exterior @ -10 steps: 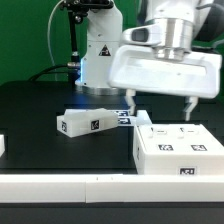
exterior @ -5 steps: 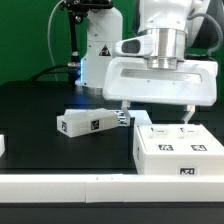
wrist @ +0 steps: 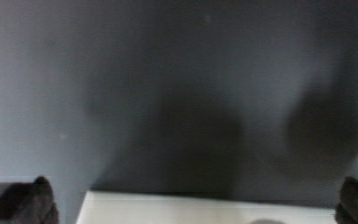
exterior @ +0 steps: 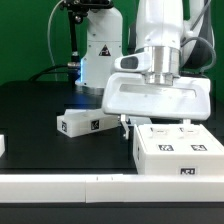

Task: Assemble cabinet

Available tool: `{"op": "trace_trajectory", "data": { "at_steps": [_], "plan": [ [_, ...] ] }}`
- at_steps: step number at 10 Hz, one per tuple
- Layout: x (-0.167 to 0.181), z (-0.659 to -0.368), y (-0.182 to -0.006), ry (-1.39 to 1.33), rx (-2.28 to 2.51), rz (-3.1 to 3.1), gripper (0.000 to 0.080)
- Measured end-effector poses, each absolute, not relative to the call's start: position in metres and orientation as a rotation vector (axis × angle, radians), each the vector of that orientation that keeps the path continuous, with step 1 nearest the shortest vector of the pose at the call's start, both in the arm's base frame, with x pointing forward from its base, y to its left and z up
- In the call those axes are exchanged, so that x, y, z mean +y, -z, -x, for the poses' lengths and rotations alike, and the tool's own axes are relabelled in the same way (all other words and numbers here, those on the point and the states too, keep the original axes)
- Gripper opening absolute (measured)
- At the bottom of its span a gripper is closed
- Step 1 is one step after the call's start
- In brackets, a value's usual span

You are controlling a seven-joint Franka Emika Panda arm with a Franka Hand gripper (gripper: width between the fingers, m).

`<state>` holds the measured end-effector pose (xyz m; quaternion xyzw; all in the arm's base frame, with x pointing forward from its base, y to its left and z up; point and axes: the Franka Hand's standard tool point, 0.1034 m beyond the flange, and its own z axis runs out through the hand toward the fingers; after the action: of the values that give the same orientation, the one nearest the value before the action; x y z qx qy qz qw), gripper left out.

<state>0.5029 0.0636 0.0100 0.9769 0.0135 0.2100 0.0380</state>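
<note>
The cabinet body (exterior: pixel 178 148) is a chunky white box with black-and-white tags, on the black table at the exterior view's right. My gripper's fingers are down behind its far edge, below its top, with the jaws spread wide and nothing between them. A smaller white tagged panel (exterior: pixel 88 122) lies on the table to the exterior view's left of the gripper. In the wrist view the two dark fingertips (wrist: pixel 16 201) stand far apart, with the gripper (wrist: pixel 190 206) behind a white edge of the cabinet (wrist: pixel 211 207) and blurred dark table beyond.
The marker board (exterior: pixel 127 118) lies behind the gripper, mostly hidden. A long white rail (exterior: pixel 60 184) edges the table's near side. A small white piece (exterior: pixel 3 145) shows at the exterior view's left edge. The robot base (exterior: pixel 98 50) stands behind.
The open gripper has come down behind the cabinet body and shifted slightly to the exterior view's left. The parts on the table have not moved.
</note>
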Motion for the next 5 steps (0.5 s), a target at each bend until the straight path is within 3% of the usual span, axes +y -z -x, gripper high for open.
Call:
{"op": "trace_trajectory", "data": {
  "at_steps": [5],
  "plan": [
    [0.0701, -0.4951, -0.0023, -0.561, 0.032, -3.026, 0.0795]
  ]
}}
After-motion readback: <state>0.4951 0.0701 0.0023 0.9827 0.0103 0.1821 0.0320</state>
